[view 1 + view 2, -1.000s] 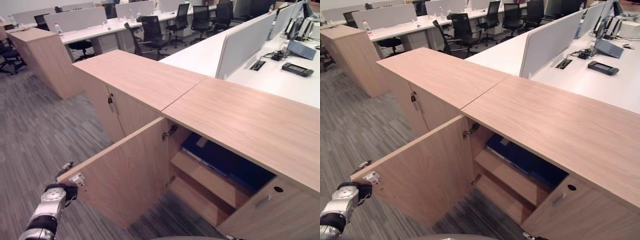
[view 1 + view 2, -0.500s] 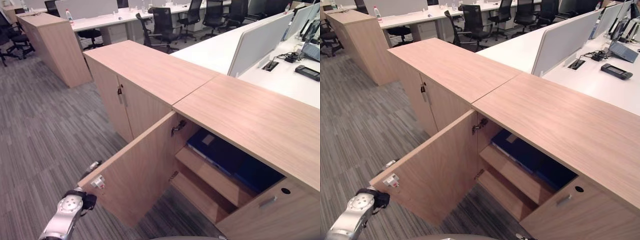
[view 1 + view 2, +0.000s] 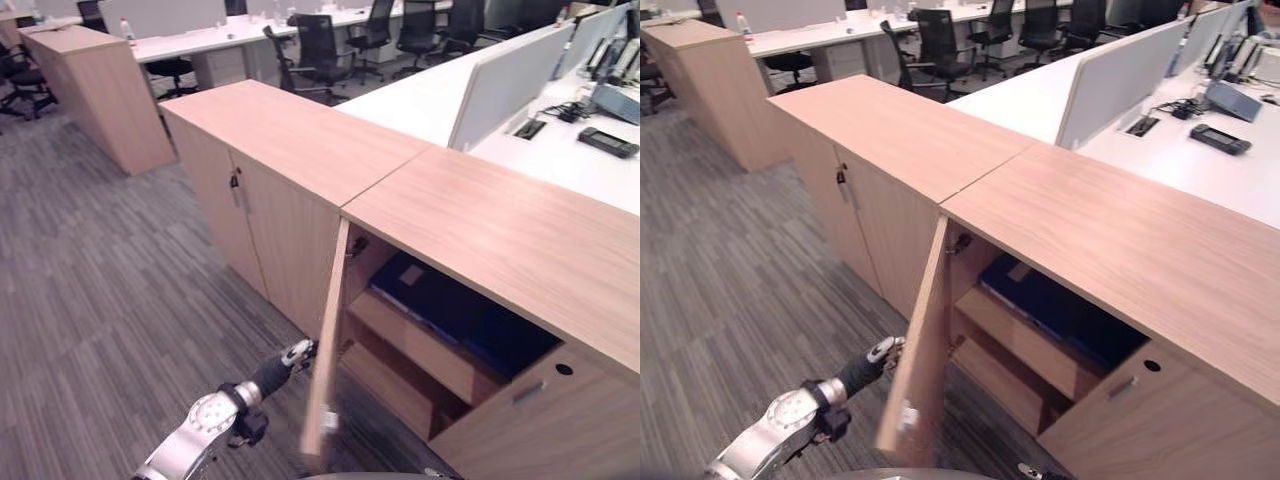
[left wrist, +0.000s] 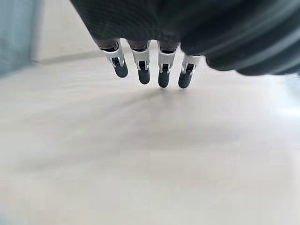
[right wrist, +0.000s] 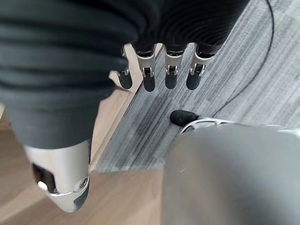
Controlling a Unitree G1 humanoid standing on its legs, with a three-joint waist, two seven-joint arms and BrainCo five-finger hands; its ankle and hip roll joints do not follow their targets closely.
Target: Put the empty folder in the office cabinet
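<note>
A dark blue folder [image 3: 440, 300] lies flat on the upper shelf inside the wooden office cabinet [image 3: 480, 220]. The cabinet's left door [image 3: 325, 340] stands edge-on to me, about halfway swung in. My left hand [image 3: 288, 360] reaches in from the lower left, its straight fingers [image 4: 143, 70] against the door's pale outer face; it is open and holds nothing. My right hand [image 5: 149, 77] hangs low by the cabinet's base over the carpet, fingers straight, nothing in it.
The cabinet's right door [image 3: 540, 410] is closed. A neighbouring cabinet [image 3: 280, 140] with a key in its lock [image 3: 237, 185] adjoins on the left. White desks with dividers [image 3: 500, 85] lie behind, office chairs [image 3: 310, 50] further back. Grey carpet [image 3: 120, 270] stretches left.
The cabinet's left door has swung from wide open to about halfway closed. My left hand has moved right along with it, staying against the door's outer face. The camera has shifted a little.
</note>
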